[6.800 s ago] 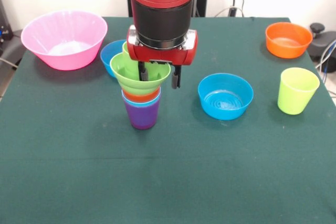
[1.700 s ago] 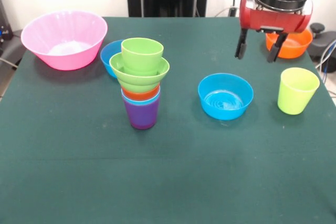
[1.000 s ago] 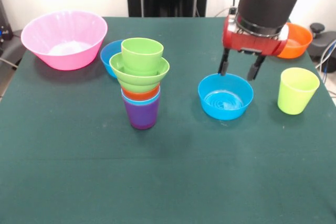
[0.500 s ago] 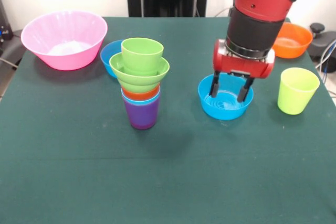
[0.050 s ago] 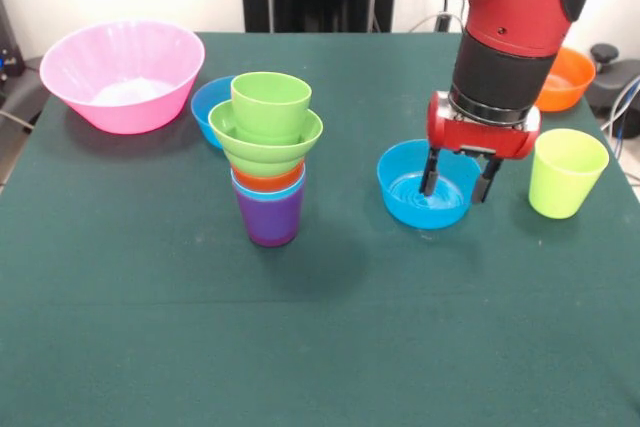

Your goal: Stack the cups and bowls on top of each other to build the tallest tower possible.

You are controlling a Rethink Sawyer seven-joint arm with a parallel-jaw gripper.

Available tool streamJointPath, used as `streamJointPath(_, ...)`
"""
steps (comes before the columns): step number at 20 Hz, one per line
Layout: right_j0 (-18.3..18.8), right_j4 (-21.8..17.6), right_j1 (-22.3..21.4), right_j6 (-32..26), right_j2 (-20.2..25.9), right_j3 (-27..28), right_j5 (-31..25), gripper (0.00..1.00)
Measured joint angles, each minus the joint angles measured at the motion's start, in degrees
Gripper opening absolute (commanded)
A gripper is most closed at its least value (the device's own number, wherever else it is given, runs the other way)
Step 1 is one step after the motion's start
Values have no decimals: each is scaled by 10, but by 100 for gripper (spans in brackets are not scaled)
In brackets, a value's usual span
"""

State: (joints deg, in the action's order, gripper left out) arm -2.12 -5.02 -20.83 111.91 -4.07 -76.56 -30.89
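Observation:
The tower (image 5: 268, 162) stands left of centre: a purple cup (image 5: 271, 220) at the bottom, light blue and orange rims above it, then a ridged green bowl (image 5: 265, 142) and a green cup (image 5: 271, 104) on top. My gripper (image 5: 459, 179) is open and low over the right side of a blue bowl (image 5: 415, 187), one finger inside the bowl and the other just outside its right rim. A yellow-green cup (image 5: 566, 172) stands upright to the right of it. An orange bowl (image 5: 565, 74) sits at the back right, partly hidden by the arm.
A large pink bowl (image 5: 122, 74) stands at the back left. A second blue bowl (image 5: 211, 102) peeks out behind the tower. The table is covered in dark green cloth (image 5: 320, 337).
Since the green cup was set on the tower, the arm has crossed to the right side. Over the last second the gripper came down and shifted right, straddling the blue bowl's right rim.

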Motion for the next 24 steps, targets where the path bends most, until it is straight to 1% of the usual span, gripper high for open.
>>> streamJointPath(10, -19, 20, 0, 0, -14, -17, 0, 100)
streamJointPath(14, -27, 30, -1, 3, -23, -30, 13, 100)
streamJointPath(16, -29, 35, -1, 7, -25, -35, 28, 100)
streamJointPath(17, -30, 39, -1, 12, -27, -40, 48, 100)
streamJointPath(20, -32, 42, 0, 20, -29, -47, 74, 100)
streamJointPath(21, -33, 44, 2, 27, -30, -51, 92, 100)
streamJointPath(24, -34, 46, 3, 37, -31, -59, 114, 100)
